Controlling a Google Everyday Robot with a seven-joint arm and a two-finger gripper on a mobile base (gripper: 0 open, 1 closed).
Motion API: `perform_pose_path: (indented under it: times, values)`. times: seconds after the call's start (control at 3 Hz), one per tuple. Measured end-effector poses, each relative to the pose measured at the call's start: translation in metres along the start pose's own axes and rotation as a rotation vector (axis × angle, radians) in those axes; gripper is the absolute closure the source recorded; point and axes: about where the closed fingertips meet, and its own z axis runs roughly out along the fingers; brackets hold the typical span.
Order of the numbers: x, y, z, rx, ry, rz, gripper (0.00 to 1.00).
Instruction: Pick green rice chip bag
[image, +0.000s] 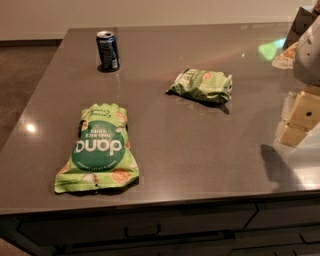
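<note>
The green rice chip bag (98, 149) lies flat on the grey countertop (190, 145) at the front left. It is light green with a dark green circle and white "dang" lettering, upside down to me. My gripper (296, 122) hangs at the far right edge of the view, above the counter's right side and well to the right of the bag. It holds nothing that I can see.
A smaller, duller green snack bag (202, 85) lies mid-counter toward the back. A dark blue soda can (107, 50) stands upright at the back left. The counter's front edge runs just below the chip bag, with drawers (142, 227) beneath.
</note>
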Motion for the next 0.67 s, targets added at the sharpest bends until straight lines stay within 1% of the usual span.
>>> perform_pose_path:
  times: [0.33, 0.67]
  values:
    - [0.0, 0.0, 0.0, 0.0, 0.0, 0.0, 0.0]
    - [-0.012, -0.002, 0.004, -0.008, -0.002, -0.001, 0.0]
